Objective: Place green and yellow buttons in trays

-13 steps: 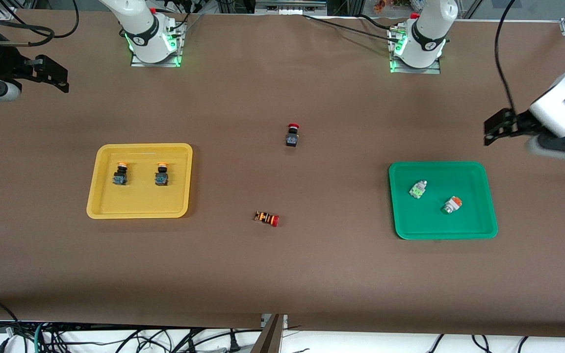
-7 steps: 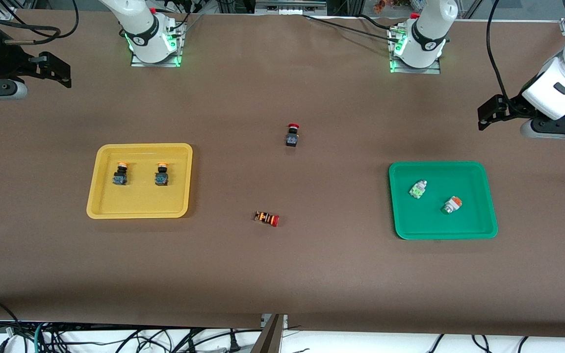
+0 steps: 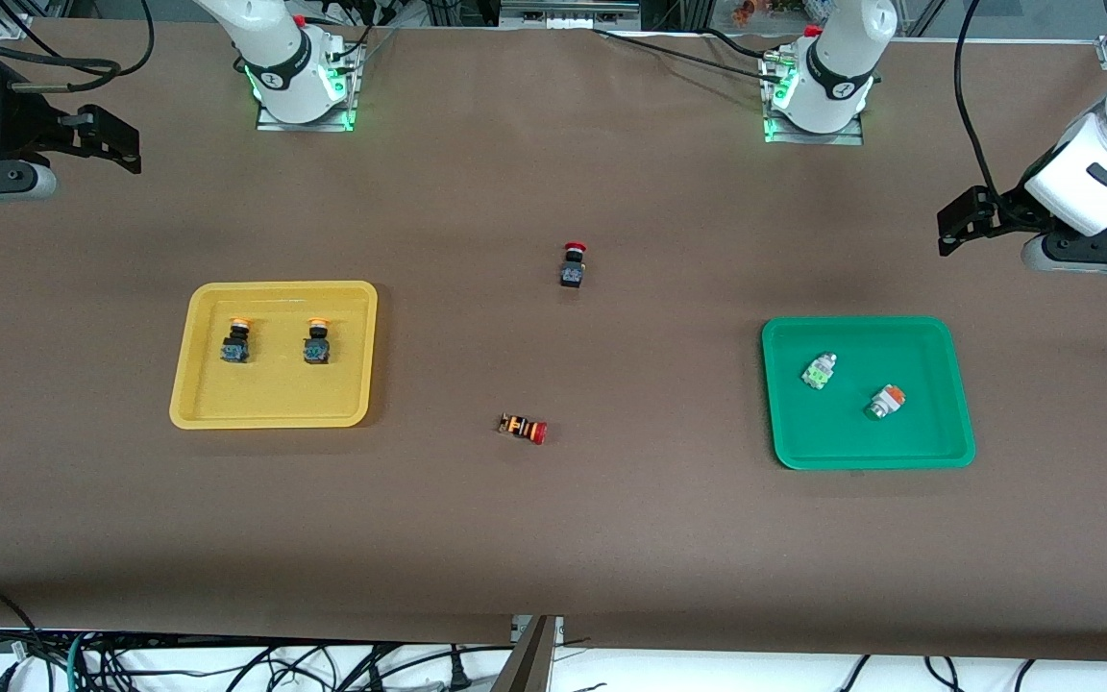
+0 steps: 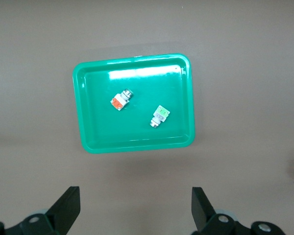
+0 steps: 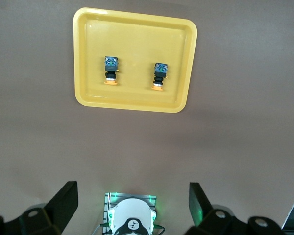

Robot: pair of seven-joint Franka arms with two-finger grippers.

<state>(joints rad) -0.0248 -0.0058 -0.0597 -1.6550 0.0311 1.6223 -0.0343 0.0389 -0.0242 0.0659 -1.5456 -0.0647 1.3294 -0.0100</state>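
On the matte brown tabletop (image 3: 553,538), two domed yellow buttons (image 3: 235,343) sit in the glossy yellow tray (image 3: 190,384) — two whitish buttons (image 3: 819,371) in the green tray (image 3: 947,432). Left gripper (image 3: 955,223) and right gripper (image 3: 111,144) hover at the table's ends, jaws wide, empty.

The whole table (image 3: 553,538) is seen from a high front camera facing both arm bases. The green tray (image 4: 134,142) is looked down on from high up by the left wrist camera, the yellow tray (image 5: 132,104) by the right; both trays are shared with the front view.
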